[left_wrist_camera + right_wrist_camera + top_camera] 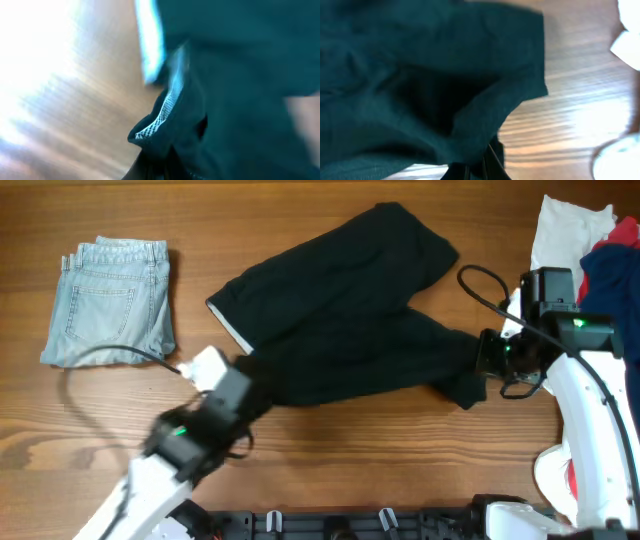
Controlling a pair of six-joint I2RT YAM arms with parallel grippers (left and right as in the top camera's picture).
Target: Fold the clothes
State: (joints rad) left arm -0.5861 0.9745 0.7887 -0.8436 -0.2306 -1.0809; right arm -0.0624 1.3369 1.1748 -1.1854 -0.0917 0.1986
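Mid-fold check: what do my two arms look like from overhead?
The left arm and right arm match: white lower links, black wrist housings, each with a small green light and a loose black cable looping off. The left wrist also carries a white block.

a brown wooden table [400, 450] with grain running left to right.
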